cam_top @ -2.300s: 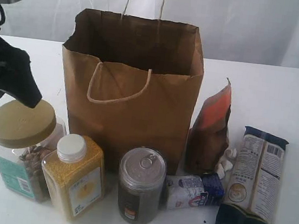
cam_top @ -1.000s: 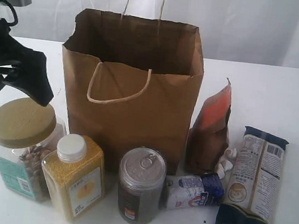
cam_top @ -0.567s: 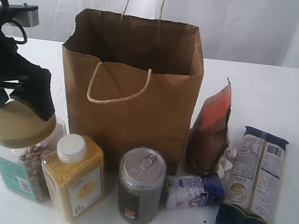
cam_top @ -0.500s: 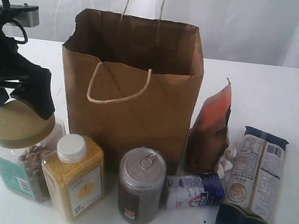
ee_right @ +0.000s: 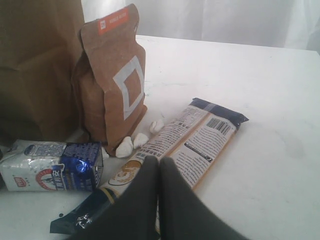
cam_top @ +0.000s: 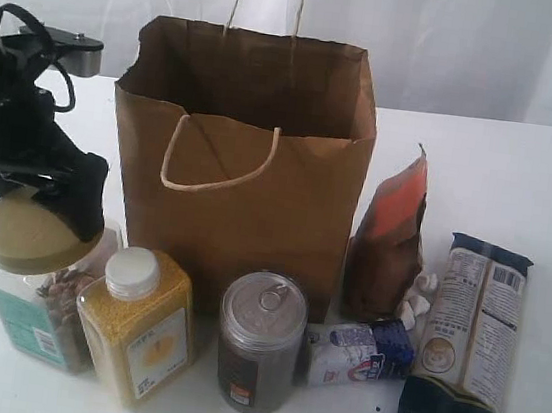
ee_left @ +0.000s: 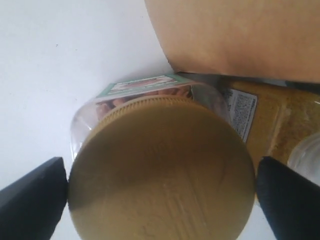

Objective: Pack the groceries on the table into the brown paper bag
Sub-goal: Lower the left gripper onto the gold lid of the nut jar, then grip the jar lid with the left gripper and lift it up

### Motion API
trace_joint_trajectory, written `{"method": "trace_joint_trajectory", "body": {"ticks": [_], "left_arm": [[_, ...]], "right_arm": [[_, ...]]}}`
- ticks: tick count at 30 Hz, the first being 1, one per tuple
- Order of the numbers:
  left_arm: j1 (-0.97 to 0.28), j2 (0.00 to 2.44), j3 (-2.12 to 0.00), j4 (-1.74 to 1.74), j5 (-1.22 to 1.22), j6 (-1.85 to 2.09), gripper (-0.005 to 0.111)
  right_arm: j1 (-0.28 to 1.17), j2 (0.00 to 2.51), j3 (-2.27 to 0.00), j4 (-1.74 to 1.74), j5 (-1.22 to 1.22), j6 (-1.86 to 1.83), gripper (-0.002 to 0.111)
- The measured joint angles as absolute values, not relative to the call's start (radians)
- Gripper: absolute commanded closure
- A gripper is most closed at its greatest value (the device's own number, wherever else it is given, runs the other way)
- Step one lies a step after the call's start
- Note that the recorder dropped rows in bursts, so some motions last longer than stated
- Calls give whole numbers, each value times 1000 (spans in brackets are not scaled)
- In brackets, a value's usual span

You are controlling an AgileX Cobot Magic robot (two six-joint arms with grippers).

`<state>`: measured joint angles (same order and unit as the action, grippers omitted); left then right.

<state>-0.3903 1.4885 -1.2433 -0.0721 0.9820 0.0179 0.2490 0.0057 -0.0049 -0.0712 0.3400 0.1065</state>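
My left claw (ee_left: 160,197) has swung in and down over the clear jar (cam_top: 26,272); its jaws gape to the full, one either side of the olive-gold lid, gripping nothing; the jar stands far left on the table (cam_top: 521,176), just beside the yellow-grain bottle (cam_top: 135,325); next the dark can (cam_top: 256,355), before the brown paper bag (cam_top: 247,193); my right claw (ee_right: 159,172) is pinched closed, empty, above the pasta packet (cam_top: 469,341).

We see a kraft-brown bag (cam_top: 244,223) and a plain white desk (cam_top: 500,184). The jar (cam_top: 26,312) has an olive-gold lid (cam_top: 31,235) and teal label, the bottle (cam_top: 144,336) yellow grain under a white cap (cam_top: 132,271), the pouch (cam_top: 387,245) brown with orange, the pasta packet (cam_top: 467,336) dark-blue ends.
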Motion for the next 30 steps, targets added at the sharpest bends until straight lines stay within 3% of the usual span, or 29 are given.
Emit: {"method": "trace_joint_trajectory", "body": {"ticks": [18,20,24,30], "left_arm": [[-418,1536,-1268,-24,1037,-48,5],[-418,1537,-1268,-24,1053,-66,18],[-418,1537,-1268,-39,1073,-69,57],[-418,1537,-1290,-73,1124,-50,100]], "right_arm": [[249,6,-5,-71,340,107,108],[249,6,-5,-71,340,107,108],[249,6,-5,-71,340,107,108],[249,6,-5,-71,340,107,108]]}}
